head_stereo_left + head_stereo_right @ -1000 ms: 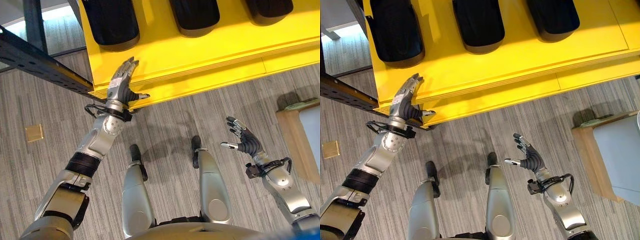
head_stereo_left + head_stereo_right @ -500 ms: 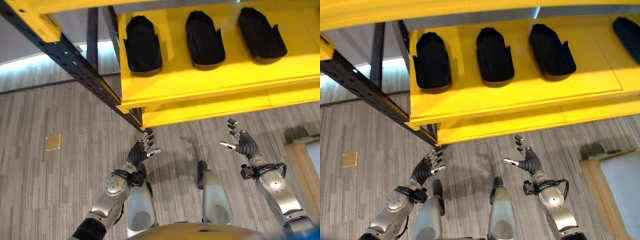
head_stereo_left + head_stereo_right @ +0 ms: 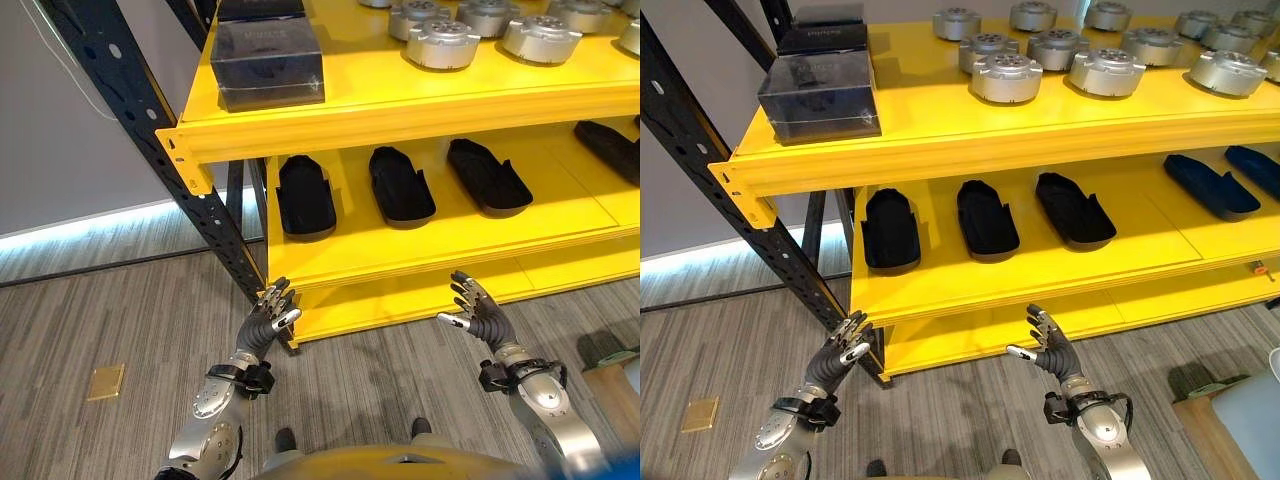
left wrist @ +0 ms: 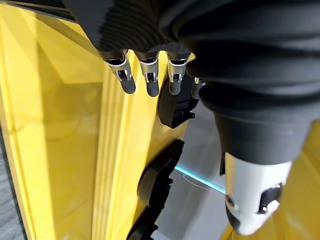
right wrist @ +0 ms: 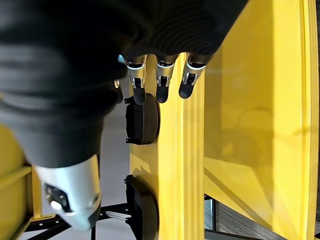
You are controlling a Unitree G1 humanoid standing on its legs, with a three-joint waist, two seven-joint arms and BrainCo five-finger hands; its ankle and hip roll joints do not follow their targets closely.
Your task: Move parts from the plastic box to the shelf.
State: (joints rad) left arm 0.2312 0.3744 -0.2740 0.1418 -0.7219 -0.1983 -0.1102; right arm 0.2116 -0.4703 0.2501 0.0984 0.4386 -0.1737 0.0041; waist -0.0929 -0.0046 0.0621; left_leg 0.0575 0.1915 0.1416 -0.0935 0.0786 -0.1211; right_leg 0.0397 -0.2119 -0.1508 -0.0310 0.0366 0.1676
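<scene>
Yellow shelf on a dark frame, straight ahead. Top level: round silver parts in rows, dark boxes at the far left. Middle level: black oblong parts lying side by side, more at the right end. Left hand raised near the shelf's lower left corner, fingers straight and spread, holding nothing. Right hand raised before the lower edge, fingers likewise spread, empty. Both hands apart from the shelf. Grey floor below.
</scene>
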